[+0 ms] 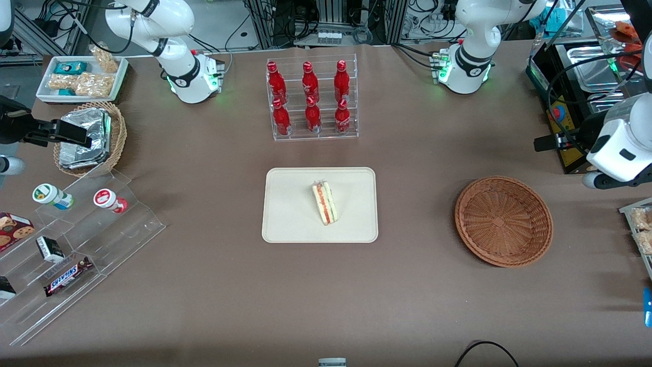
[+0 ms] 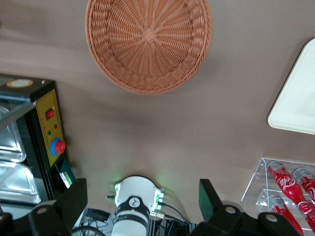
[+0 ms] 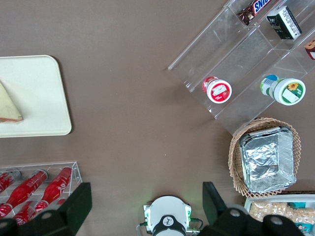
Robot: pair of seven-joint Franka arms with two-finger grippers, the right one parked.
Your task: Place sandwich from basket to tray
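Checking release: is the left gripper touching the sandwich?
Apart. Front view shows the sandwich lying alone on the tray; the left wrist view shows the gripper, fingers open, above bare table near the basket.

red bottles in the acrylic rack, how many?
6 red bottles, in the clear acrylic rack: three in the row nearer the front camera, three in the farther one. None seem hidden. End effector open, above the table.

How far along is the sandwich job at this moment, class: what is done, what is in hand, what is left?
Done: the sandwich lies on the cream tray, and the reddish-brown wicker basket holds nothing. In hand: nothing; the hand is open, raised above the table near the basket at the working arm's end. Left: nothing visible of the placing itself.
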